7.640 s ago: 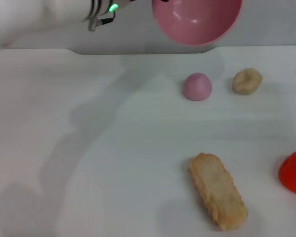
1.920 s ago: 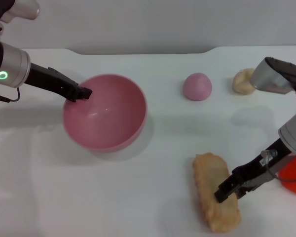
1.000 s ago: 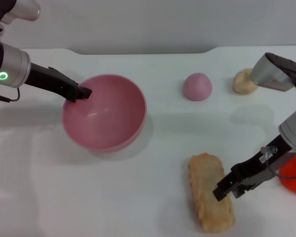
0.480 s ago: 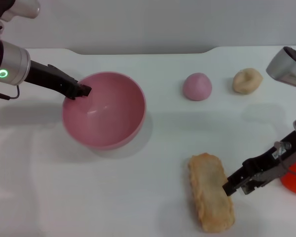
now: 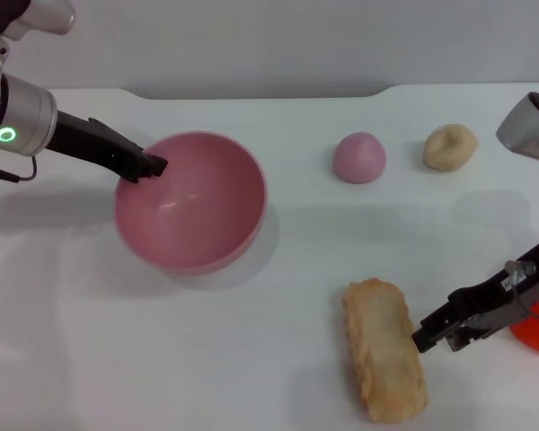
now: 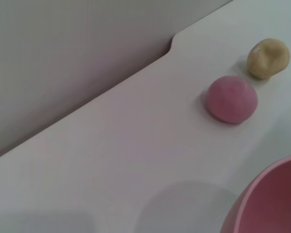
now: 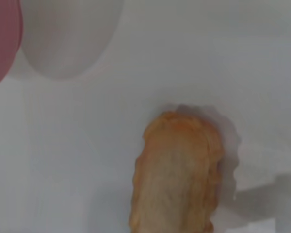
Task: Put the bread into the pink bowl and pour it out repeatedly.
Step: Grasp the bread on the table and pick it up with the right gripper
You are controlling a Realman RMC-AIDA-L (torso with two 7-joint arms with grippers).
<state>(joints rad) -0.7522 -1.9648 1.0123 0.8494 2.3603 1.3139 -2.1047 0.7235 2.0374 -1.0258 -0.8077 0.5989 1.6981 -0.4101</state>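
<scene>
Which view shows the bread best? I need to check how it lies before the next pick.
The head view: the whole bread lies flat on the table, lengthwise toward the camera, with the right hand just beside it and the pink bowl apart. The right wrist view shows only one end, cropped. The left wrist view misses it.

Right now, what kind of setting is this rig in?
Probably a lab or test tabletop, not a kitchen: a bare white table against a plain wall, with toy food such as the bread and a pink bowl.
</scene>
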